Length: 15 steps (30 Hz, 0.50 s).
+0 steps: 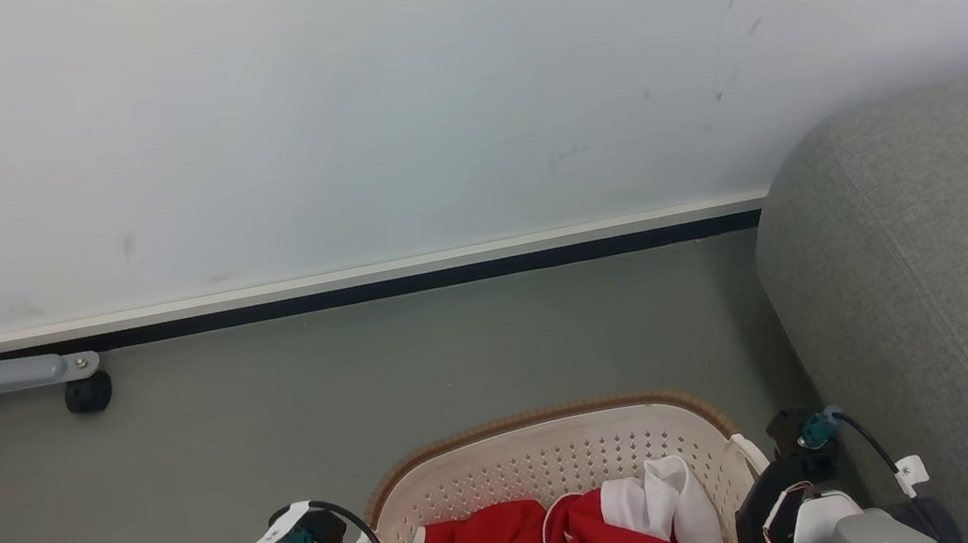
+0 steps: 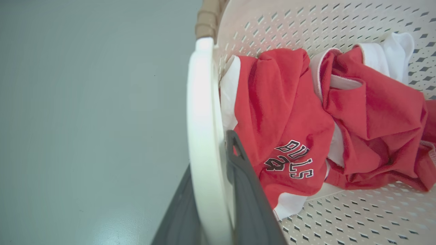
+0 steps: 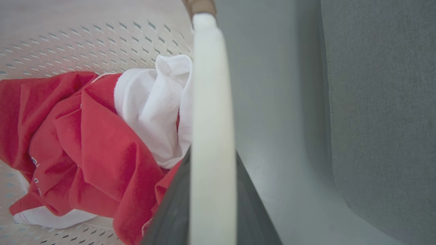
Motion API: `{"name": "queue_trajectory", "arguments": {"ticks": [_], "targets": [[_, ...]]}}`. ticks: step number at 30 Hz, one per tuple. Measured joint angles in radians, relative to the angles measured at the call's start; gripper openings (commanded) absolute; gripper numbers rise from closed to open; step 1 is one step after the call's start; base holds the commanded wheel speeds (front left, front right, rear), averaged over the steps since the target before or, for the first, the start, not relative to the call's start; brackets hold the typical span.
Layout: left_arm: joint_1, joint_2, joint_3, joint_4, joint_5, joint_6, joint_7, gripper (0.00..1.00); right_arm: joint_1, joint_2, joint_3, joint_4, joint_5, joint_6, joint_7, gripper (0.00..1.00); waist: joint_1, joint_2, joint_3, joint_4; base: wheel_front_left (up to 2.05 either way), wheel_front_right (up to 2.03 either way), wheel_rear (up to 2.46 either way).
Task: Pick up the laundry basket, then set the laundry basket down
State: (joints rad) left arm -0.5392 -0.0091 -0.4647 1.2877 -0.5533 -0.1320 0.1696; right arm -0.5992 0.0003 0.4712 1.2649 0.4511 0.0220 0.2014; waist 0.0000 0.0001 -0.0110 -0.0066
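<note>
The laundry basket, cream-white and perforated with a brown woven rim, sits at the bottom centre of the head view, with red and white clothes inside. In the left wrist view my left gripper is shut on the basket's white side handle, one dark finger on each side of it. My right gripper is shut the same way on the other white handle. Both wrists flank the basket in the head view, fingertips hidden. Whether the basket touches the floor I cannot tell.
A grey upholstered sofa arm stands close to the basket's right side. Ahead, grey-green floor runs to a pale wall with a baseboard. A grey metal leg with a black caster is at the far left.
</note>
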Motion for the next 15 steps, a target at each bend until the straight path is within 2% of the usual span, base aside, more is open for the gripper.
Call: {"name": "queue_trajectory", "arguments": {"ticks": [15], "targets": [[0.000,0.000,-0.002,0.000,0.000,0.000,-0.006,0.00,0.000,0.000,0.014,0.001,0.012,-0.005,0.000,0.00,0.0000,0.0000,0.009,0.004,0.00,0.00,0.00]]}}
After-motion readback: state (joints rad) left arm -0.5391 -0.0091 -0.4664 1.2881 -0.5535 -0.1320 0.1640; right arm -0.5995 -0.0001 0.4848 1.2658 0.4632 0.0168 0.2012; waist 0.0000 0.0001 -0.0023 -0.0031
